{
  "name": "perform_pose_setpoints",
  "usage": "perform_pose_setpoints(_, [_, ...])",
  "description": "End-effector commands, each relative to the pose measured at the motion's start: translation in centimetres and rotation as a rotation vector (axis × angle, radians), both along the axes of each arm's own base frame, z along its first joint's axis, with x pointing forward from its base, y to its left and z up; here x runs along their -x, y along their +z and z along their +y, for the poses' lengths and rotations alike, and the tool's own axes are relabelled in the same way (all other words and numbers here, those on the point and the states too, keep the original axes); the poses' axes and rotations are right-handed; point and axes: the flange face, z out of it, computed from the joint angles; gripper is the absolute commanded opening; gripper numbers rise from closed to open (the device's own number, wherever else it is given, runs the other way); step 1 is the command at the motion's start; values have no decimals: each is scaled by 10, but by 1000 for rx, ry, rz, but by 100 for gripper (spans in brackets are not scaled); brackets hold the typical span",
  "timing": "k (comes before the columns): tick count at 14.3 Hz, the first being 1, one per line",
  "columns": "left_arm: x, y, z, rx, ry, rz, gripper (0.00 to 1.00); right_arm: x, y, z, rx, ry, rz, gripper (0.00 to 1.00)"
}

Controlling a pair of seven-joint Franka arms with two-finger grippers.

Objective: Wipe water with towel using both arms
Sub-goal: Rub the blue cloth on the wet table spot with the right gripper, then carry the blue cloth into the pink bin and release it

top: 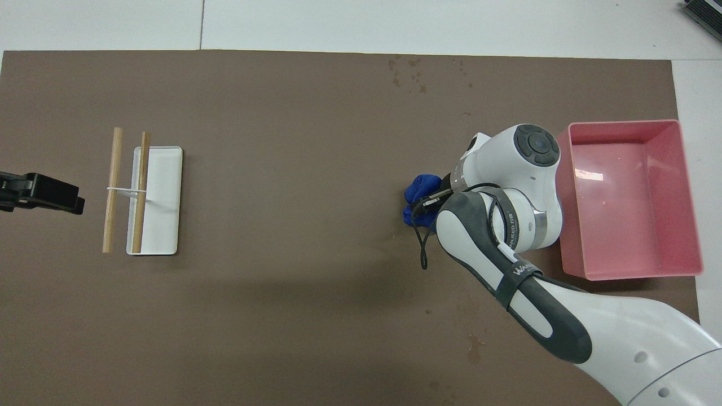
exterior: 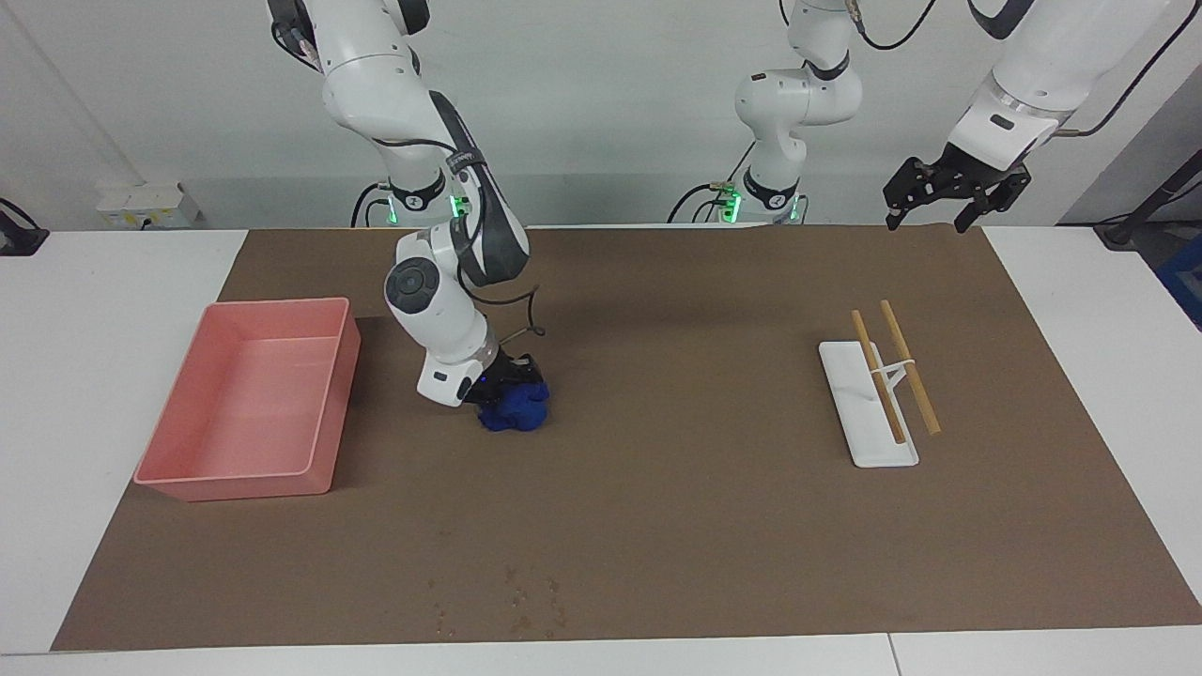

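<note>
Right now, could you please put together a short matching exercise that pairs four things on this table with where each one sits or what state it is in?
Things:
1. towel
2. water
3. pink tray
4. left gripper

Places or states:
A. scattered drops near the mat edge farthest from the robots
B. open, raised over the mat edge at the left arm's end
C. bunched in the shut right gripper
D. empty, at the right arm's end

Pairs: 1-C, 2-A, 3-D, 4-B
</note>
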Motion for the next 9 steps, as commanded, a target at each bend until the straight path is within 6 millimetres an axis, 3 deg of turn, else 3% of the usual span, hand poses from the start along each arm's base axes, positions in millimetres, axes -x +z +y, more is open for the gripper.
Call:
perform_pose_setpoints(1, [7,1,2,-14,1,-2,100,-19,32,-3,-1,12,2,0])
perform_pose_setpoints(5, [7,1,2,-14,1,-2,100,-23,69,-12,83,76,-89,0])
perform_pose_setpoints(9, [7,1,2,-14,1,-2,100,-37,104,-43,110,86,-81,0])
